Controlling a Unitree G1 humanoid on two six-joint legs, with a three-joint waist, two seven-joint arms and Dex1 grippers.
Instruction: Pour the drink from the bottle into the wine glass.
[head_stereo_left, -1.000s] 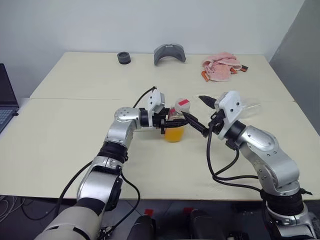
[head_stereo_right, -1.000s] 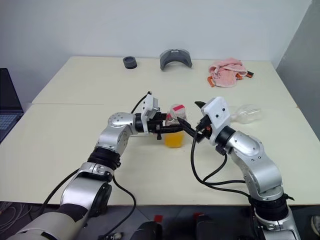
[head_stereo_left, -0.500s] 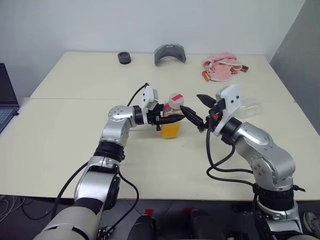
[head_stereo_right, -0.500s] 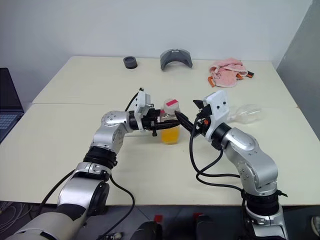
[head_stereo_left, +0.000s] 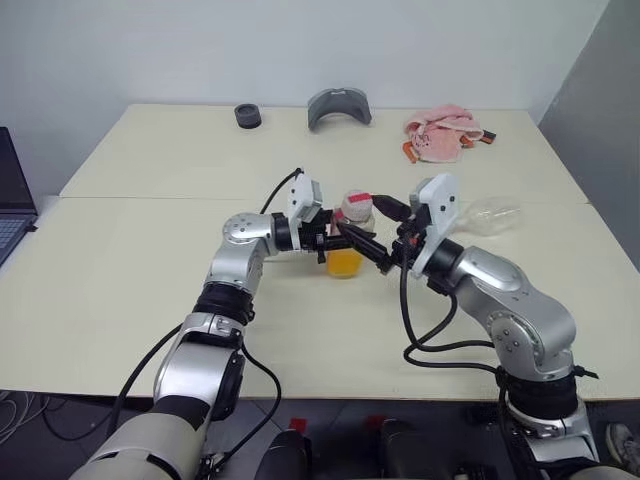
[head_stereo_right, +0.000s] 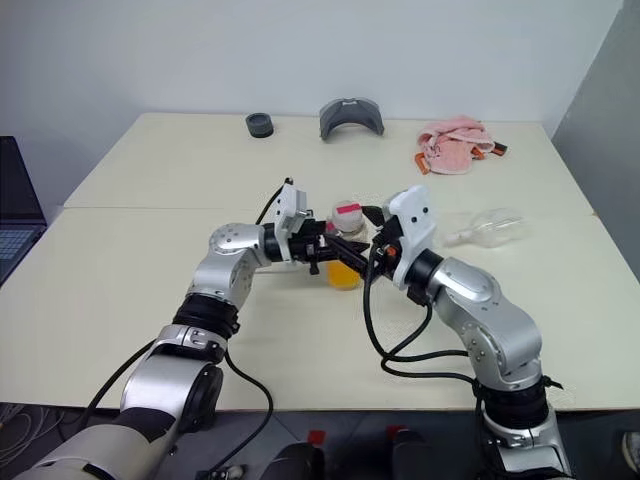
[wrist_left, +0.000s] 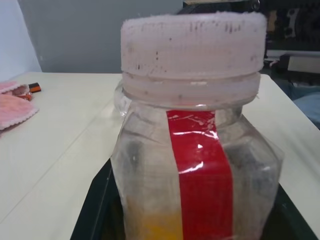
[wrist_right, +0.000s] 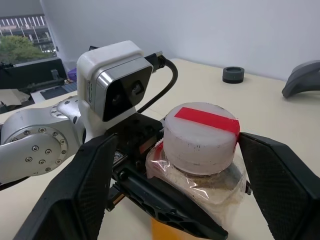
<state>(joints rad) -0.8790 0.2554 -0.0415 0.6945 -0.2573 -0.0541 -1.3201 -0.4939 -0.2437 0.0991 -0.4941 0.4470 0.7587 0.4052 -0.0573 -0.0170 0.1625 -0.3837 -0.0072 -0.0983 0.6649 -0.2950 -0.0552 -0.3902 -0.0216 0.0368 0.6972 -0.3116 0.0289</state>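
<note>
A pale cream table (head_stereo_left: 150, 290) stands against a white wall. Over its middle the left gripper (head_stereo_left: 335, 238), pointing sideways, is pinched tight on the body of the bottle (head_stereo_left: 347, 245), which stands upright with orange drink (head_stereo_left: 343, 263) in its lower part and its whitish cap (wrist_right: 200, 136), taped with a red strip, in place. The right gripper (wrist_right: 200, 165) faces it with fingers (wrist_right: 87, 187) spread wide, one on each side of the cap and not touching it. The wine glass (head_stereo_left: 490, 216) lies on its side beyond the right gripper, well apart from the bottle. As I judge it, nothing is poured yet: uncapping, righting the glass and pouring all remain.
</note>
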